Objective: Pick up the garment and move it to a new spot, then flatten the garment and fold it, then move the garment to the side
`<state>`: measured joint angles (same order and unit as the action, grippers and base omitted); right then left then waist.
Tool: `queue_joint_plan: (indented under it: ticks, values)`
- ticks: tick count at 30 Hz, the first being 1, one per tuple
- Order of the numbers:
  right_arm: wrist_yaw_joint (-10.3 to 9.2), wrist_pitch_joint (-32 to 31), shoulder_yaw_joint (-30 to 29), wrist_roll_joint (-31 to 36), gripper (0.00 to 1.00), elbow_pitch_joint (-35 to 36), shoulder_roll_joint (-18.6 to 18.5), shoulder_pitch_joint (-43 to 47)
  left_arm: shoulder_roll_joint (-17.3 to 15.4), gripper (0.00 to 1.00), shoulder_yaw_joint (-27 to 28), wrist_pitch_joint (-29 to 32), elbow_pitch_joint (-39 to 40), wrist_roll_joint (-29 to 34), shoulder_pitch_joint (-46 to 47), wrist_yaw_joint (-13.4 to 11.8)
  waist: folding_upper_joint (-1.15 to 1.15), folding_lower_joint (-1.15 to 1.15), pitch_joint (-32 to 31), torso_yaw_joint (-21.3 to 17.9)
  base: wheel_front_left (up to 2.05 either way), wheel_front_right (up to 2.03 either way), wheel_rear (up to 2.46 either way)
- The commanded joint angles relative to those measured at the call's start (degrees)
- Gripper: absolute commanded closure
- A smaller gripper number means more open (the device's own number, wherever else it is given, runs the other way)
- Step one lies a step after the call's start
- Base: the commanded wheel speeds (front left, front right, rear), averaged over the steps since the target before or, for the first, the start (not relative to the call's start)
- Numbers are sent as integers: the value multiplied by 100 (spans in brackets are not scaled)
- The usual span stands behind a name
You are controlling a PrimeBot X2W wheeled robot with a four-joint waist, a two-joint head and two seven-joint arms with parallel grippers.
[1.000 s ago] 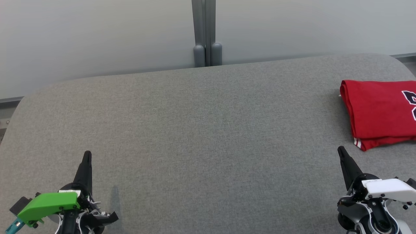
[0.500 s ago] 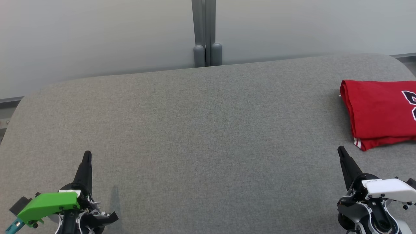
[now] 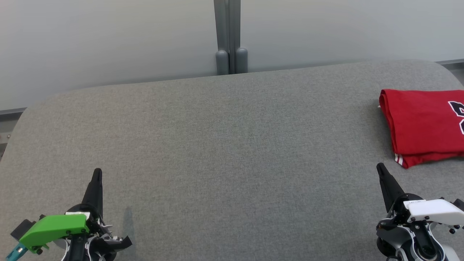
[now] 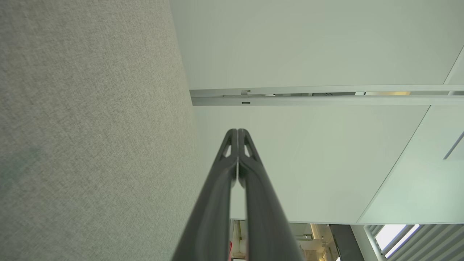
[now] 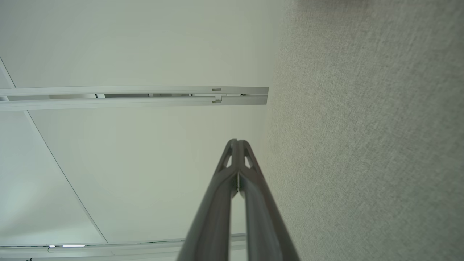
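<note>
Garment (image 3: pixel 420 127) cropped, print (image 3: pixel 456 108) perhaps numeral; left fingers (image 3: pixel 96 185), right fingers (image 3: pixel 387 181) pinched together, empty.

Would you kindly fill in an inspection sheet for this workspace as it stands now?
Surface: grey fabric-covered table, flat, rounded corners.
Job's things: red garment, folded, lying at the table's right, cut by the head view's edge.
Clutter: nothing seen.
Grippers: left claw shut, holding nothing; right claw shut, holding nothing, apart from the garment.
Cables: nothing seen.
Surroundings: pale wall panels and a grey post behind the table.
</note>
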<state>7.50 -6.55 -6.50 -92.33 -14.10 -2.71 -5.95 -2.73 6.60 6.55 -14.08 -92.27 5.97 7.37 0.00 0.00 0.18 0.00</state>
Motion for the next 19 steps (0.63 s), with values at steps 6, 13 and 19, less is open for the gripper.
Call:
queue_joint_plan:
  ticks: [6, 13, 19]
  values:
    - [-2, -15, -12, -18, 100, 19, -32, -52, -28, 100, 15, 24, 10, -17, 58, 28, 0, 0, 0, 0, 0, 0, 0]
    - [-2, -15, -12, -18, 100, 19, -32, -52, -28, 100, 15, 24, 10, -17, 58, 28, 0, 0, 0, 0, 0, 0, 0]
    - [-2, -15, -12, -19, 100, 19, -32, -52, -28, 100, 15, 25, 10, -17, 58, 28, 0, 0, 0, 0, 0, 0, 0]
